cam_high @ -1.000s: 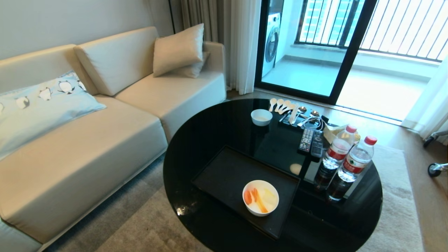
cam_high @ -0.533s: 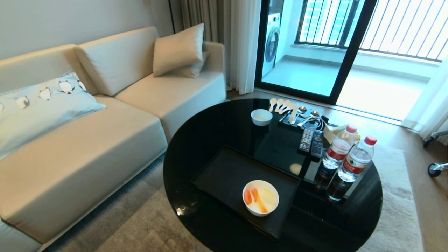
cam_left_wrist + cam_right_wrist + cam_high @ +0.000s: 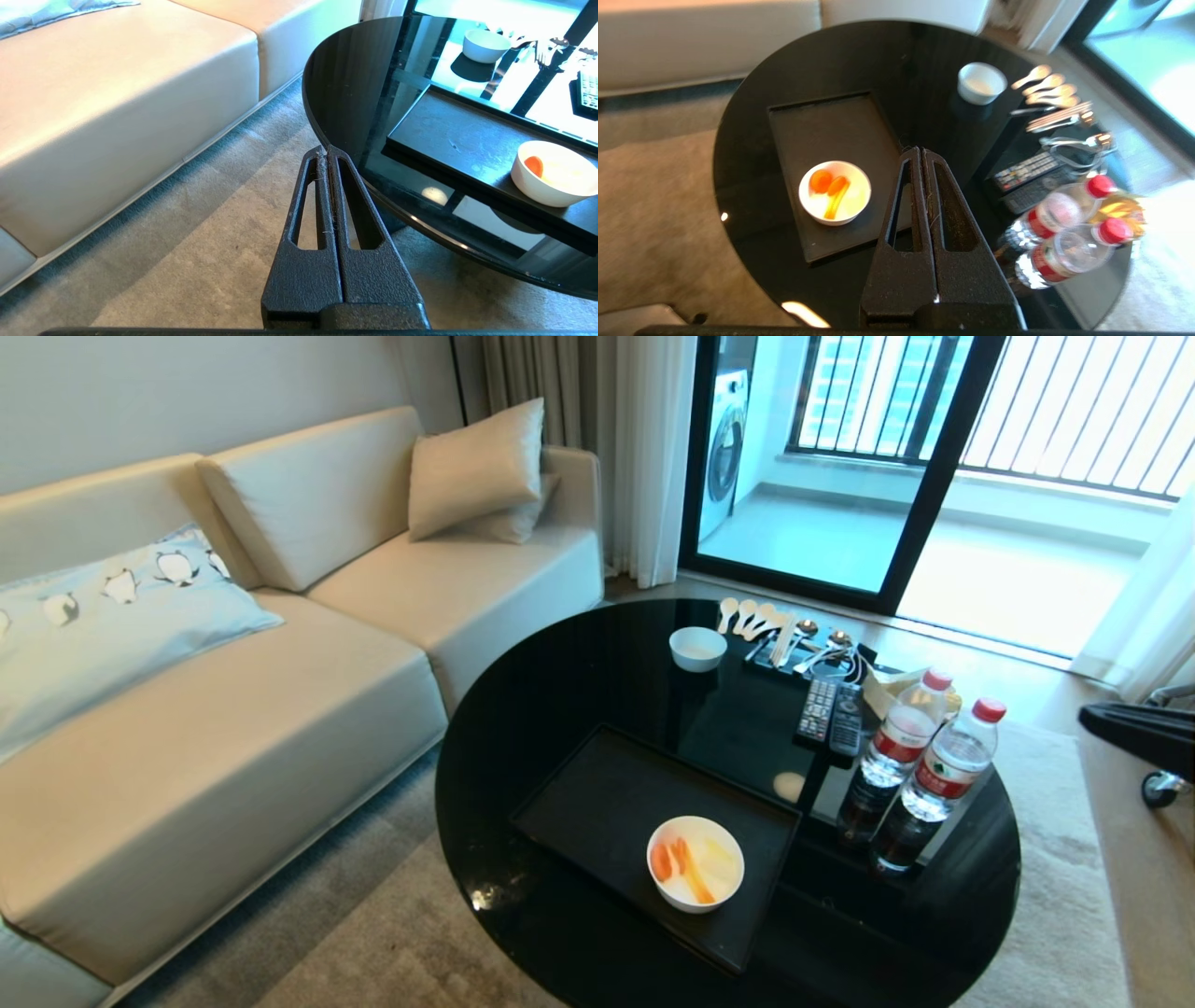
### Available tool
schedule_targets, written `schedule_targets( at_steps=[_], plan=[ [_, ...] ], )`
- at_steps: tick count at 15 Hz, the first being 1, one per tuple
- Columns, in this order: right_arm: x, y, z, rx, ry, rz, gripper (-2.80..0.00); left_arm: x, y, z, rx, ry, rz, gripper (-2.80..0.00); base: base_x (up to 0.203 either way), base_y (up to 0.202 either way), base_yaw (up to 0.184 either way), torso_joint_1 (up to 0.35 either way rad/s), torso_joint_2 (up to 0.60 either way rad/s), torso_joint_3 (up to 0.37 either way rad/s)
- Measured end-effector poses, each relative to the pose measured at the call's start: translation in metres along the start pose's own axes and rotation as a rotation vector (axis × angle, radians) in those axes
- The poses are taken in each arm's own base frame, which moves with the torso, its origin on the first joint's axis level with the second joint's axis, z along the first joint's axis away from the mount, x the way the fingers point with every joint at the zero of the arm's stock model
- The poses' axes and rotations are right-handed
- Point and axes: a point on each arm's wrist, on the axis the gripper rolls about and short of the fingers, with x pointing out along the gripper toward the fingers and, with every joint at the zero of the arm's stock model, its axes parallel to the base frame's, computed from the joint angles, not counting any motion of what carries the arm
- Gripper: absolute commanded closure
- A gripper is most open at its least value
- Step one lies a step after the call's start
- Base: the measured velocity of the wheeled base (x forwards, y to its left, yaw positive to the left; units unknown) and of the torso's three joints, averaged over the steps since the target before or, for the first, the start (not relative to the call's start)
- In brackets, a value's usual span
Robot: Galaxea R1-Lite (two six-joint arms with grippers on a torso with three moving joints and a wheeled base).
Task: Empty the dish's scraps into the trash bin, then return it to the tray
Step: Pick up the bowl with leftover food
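The plain round white glossy dish (image 3: 695,863) is sitting on the flat rectangular matte black tray (image 3: 597,803), near the tray's corner closest to the robot, and the tray is lying on the round glossy black tabletop (image 3: 560,672). Inside the dish the scraps (image 3: 680,861) are lying loose: orange carrot slices and a stick beside pale yellowish pieces.

The right gripper (image 3: 922,151) is hanging above the table with its two black fingers clenched together and gripping nothing. The dish (image 3: 835,192) is lying off to one side of the fingertips and apart from them; on the other side, two clear plastic water bottles with red caps (image 3: 1064,233) are standing close together. Beyond the tips are a smaller white bowl (image 3: 981,82), a row of pale spoons (image 3: 1048,86) and two dark remote controls (image 3: 1029,179).

The left gripper (image 3: 327,150) is hovering over the beige carpet (image 3: 187,242) just off the table's edge, its fingers pressed flat together and empty. The dish (image 3: 553,173) is well off to one side of those tips, up on the tray (image 3: 467,140), and a cream sofa (image 3: 117,102) is lying on the other side.
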Motion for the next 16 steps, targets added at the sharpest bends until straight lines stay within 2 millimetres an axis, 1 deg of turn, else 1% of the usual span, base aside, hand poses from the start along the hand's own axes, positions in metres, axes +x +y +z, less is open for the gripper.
schedule_targets(
  at_steps=[2,4,6,8,10,12,14,16],
  plan=[
    [0.029,-0.002,0.003,0.039,0.050,0.057,0.00,0.000,0.000,0.000,0.000,0.000,0.000,0.00,0.000,0.000,0.000,0.000,0.00,0.000],
    [0.057,0.003,0.002,0.097,0.093,0.120,0.00,0.000,0.000,0.000,0.000,0.000,0.000,0.00,0.000,0.000,0.000,0.000,0.00,0.000],
    [0.085,0.011,0.000,0.202,0.126,0.176,0.00,0.000,0.000,0.000,-0.001,0.000,0.000,0.00,0.000,0.000,0.000,0.000,0.00,0.000],
    [0.107,0.018,-0.003,0.336,0.178,0.202,0.00,0.000,0.000,0.000,0.000,0.000,0.000,0.00,0.000,0.000,0.000,0.000,0.00,0.000],
    [0.126,0.025,-0.017,0.424,0.300,0.188,0.00,0.000,0.000,0.000,0.000,0.000,0.000,0.00,0.000,0.000,0.000,0.000,0.00,0.000],
    [0.142,0.031,-0.031,0.448,0.406,0.133,0.00,0.000,0.000,0.000,0.000,0.000,0.000,0.00,0.000,0.000,0.000,0.000,0.00,0.000],
    [0.160,0.039,-0.034,0.487,0.467,0.088,0.00,0.000,0.000,0.000,0.000,0.000,0.000,0.00,0.000,0.000,0.000,0.000,0.00,0.000],
    [0.182,0.053,-0.036,0.524,0.537,0.023,0.00,0.000,0.000,0.000,0.000,0.000,0.000,0.00,0.000,0.000,0.000,0.000,0.00,0.000]
  ],
)
